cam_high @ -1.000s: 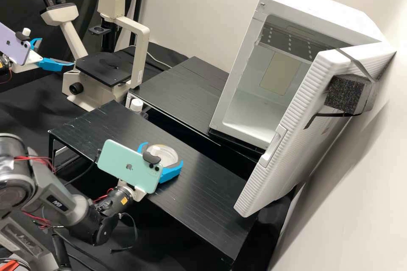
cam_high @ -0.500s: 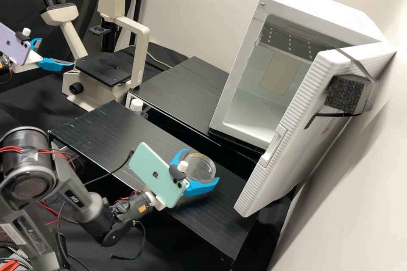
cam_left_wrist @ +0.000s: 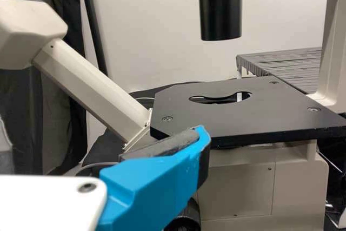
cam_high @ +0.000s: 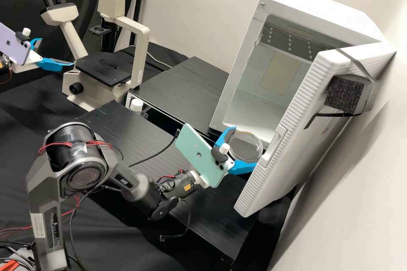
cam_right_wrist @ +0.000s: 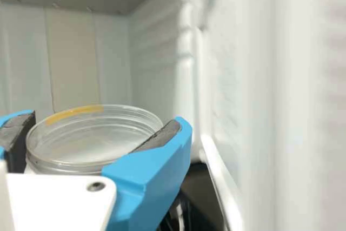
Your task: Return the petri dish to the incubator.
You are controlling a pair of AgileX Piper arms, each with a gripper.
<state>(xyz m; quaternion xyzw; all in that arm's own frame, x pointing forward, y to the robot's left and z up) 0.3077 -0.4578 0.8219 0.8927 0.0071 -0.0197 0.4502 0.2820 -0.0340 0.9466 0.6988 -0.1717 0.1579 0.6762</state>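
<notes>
Pale plain wall, matte, behind the bench. Change noted: the petri dish, a second ago above the front black table, is now carried on to the mouth of the white incubator. Bearer: right gripper, its two blue fingers clamped on opposite sides of the dish. Incubator door, open as before. Meaning for the task: transport looks nearly done; entry past the door edge, lowering and release remain, by judgement. Likely hazard: a finger catching the door.

Left gripper, unchanged, beside the microscope; fingers apart, nothing between them.

Materials. Dish: clear, round, shallow, glossy, with a yellow-orange strip along part of the rim. Finger pads: dark grey, dull, scuffed. Door: white, ribbed edge, smooth moulded handle. Foam block: black, speckled, coarse, strapped on. Interior: smooth white walls, beige rectangular panel, grey perforated shelf. Table: black slats, lightly scratched.
</notes>
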